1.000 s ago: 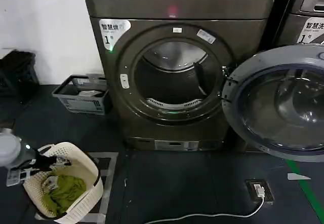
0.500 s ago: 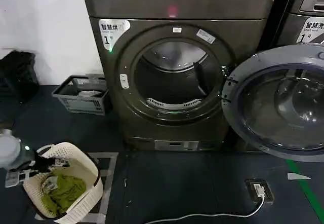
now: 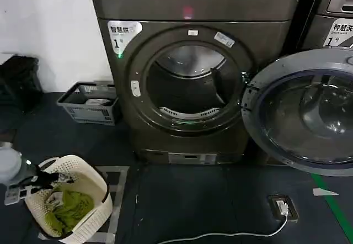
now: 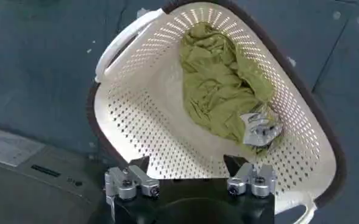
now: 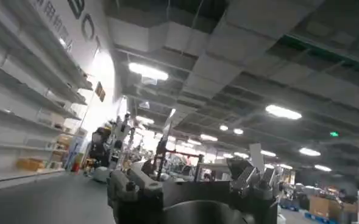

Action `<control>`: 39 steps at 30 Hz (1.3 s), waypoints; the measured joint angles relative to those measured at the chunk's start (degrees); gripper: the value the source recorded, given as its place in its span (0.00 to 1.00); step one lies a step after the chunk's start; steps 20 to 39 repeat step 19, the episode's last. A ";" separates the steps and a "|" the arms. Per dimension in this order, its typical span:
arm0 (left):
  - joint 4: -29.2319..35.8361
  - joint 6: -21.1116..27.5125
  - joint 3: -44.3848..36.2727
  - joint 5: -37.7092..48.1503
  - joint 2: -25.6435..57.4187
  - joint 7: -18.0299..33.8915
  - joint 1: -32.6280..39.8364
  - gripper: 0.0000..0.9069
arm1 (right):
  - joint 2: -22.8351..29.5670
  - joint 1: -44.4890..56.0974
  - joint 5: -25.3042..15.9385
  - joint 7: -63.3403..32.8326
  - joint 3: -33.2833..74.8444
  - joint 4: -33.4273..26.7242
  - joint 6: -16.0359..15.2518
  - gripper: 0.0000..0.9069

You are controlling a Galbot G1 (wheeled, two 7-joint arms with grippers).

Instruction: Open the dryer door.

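Left gripper (image 4: 189, 170) spread wide, holding nothing, over white laundry basket (image 4: 136, 128) with green cloth (image 4: 219, 91). Right gripper (image 5: 194, 182) likewise spread, empty, aimed at ceiling. Dryer door (image 3: 300, 111) swung fully open rightward of the drum opening (image 3: 190, 84). Grey crate (image 3: 91, 103) beside dryer; cable (image 3: 220, 235) across floor.

Head camera faces the dryer (image 3: 190, 84) from above; left wrist camera looks down, sharing the laundry basket (image 3: 88, 200); right wrist camera faces the ceiling (image 5: 240, 55).

Cream laundry basket (image 3: 88, 200) holds green cloth (image 3: 69, 211) (grey crate (image 3: 91, 109) behind).
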State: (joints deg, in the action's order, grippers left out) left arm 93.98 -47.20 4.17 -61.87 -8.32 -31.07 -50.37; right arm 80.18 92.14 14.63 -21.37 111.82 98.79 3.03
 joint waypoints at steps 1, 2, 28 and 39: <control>0.02 0.00 0.00 -0.14 -0.01 0.12 0.00 1.00 | 0.09 0.00 0.07 0.09 0.08 0.03 -0.03 1.00; 0.07 0.00 0.01 -0.19 -0.01 0.20 0.00 1.00 | 0.19 0.00 0.09 0.14 0.12 0.04 -0.04 1.00; 0.36 0.00 0.19 0.11 0.35 0.73 0.17 1.00 | -0.29 -0.05 0.52 -0.85 1.11 -1.36 -0.06 1.00; 0.36 0.00 0.19 0.11 0.35 0.73 0.17 1.00 | -0.29 -0.05 0.52 -0.85 1.11 -1.36 -0.06 1.00</control>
